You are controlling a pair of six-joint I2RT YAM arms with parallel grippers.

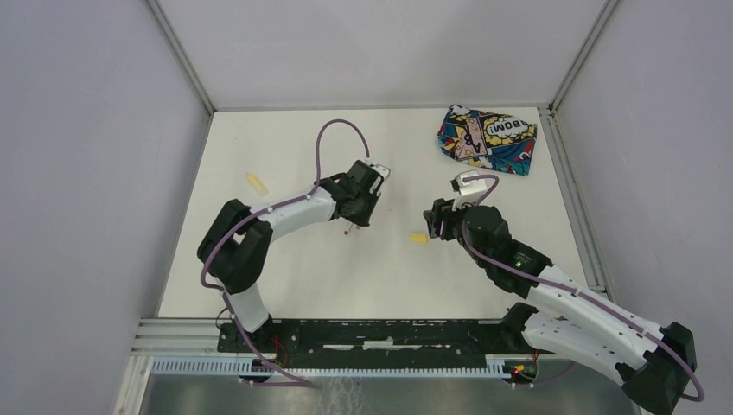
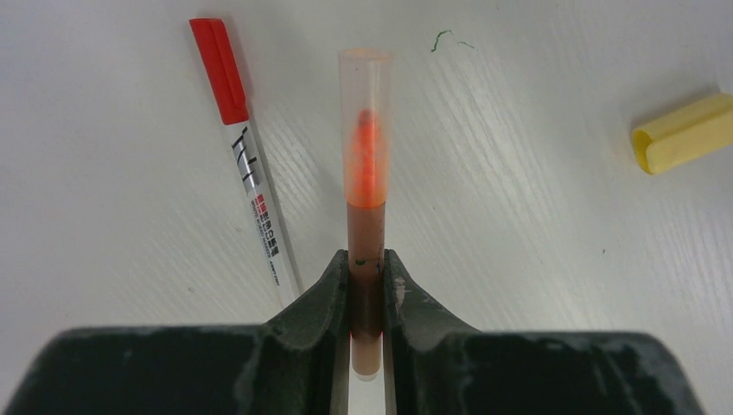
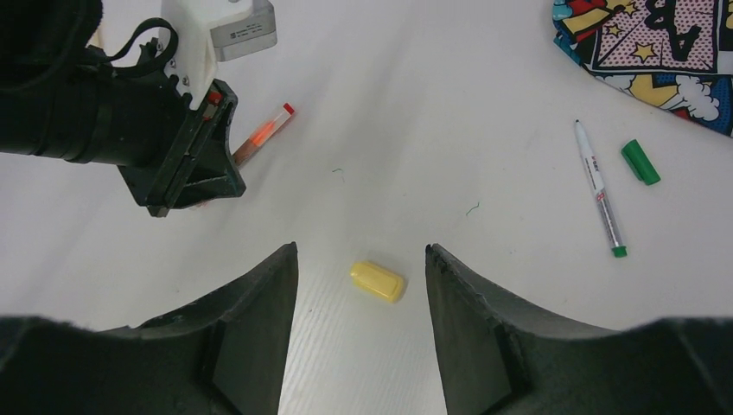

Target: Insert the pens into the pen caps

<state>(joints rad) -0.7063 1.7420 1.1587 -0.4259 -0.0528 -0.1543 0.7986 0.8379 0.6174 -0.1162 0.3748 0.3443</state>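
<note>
Left tool (image 2: 366, 277) clamped on the orange pen (image 2: 366, 164); right tool (image 3: 360, 252) spread open above the yellow cap (image 3: 378, 281).

Orange pen juts straight out from the closed left jaws, low over the white desk (image 3: 432, 130), its far end clear with orange showing through. Just beside it, on its left in the left wrist view, a whitish pen with a red end (image 2: 251, 164) lies flat. Yellow cap lies on its side, alone on the desk, between the two tools and framed by the right tool's fingers, untouched. Off to the right: whitish pen with a green end (image 3: 598, 190), green cap (image 3: 640, 162) near it but apart. Comic-print pouch (image 3: 657, 52) at the far right corner.
</note>
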